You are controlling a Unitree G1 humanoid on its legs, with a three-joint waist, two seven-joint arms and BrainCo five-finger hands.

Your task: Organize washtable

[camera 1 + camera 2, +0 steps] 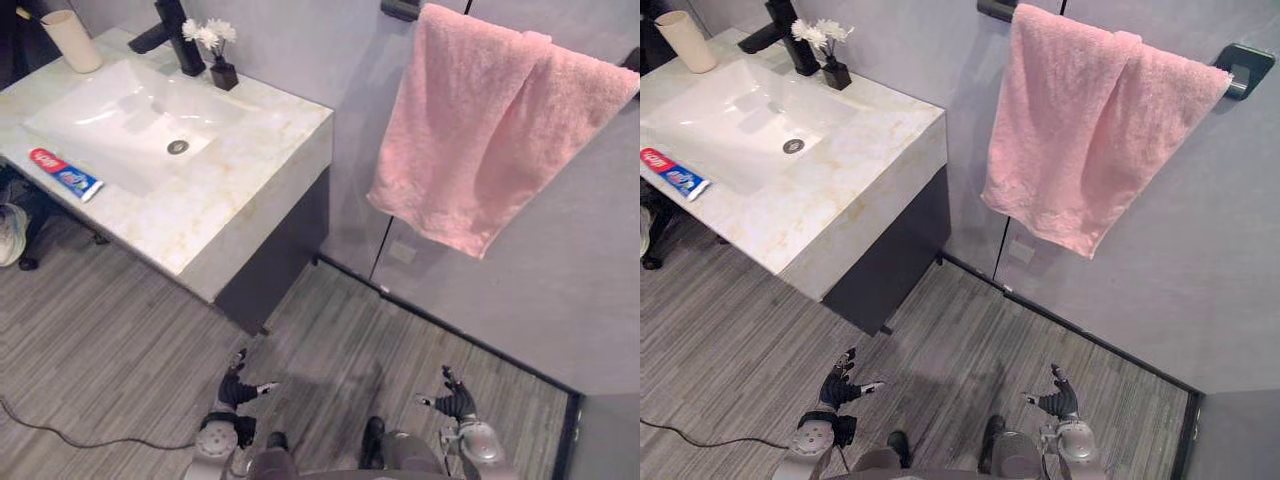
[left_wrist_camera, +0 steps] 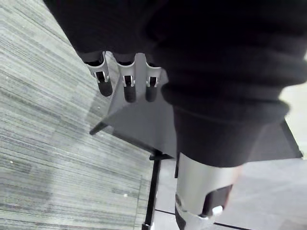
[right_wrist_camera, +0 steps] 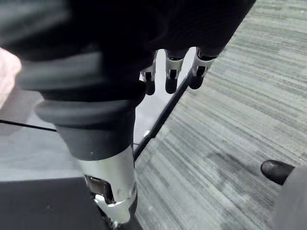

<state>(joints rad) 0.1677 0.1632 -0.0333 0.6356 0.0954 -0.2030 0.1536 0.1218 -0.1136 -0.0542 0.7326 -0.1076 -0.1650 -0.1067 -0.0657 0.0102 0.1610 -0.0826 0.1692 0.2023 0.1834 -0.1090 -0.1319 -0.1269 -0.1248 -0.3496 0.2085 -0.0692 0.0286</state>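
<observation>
Closest to you, your left hand (image 1: 238, 388) hangs low over the grey striped floor (image 1: 120, 340). Its fingers (image 2: 129, 86) are straight and a little apart, and they touch nothing. Your right hand (image 1: 455, 400) hangs low on the other side, over the same floor. Its fingers (image 3: 171, 76) are loose and apart too, with nothing in them.

Farther out, on your left, stands the washtable (image 1: 250, 190) with its pale stone top. Both hands are well away from it. A tube of toothpaste (image 1: 64, 174) lies flat near the front edge of the top, just beside the white sink (image 1: 120, 125). Behind the sink stands a black tap (image 1: 175, 35). Next to the tap is a small black vase of white flowers (image 1: 218, 50). A cream cup (image 1: 72, 40) stands upright at the far left corner.

On the wall to your right, a pink towel (image 1: 490, 130) hangs folded over a dark rail (image 1: 1245, 65).
</observation>
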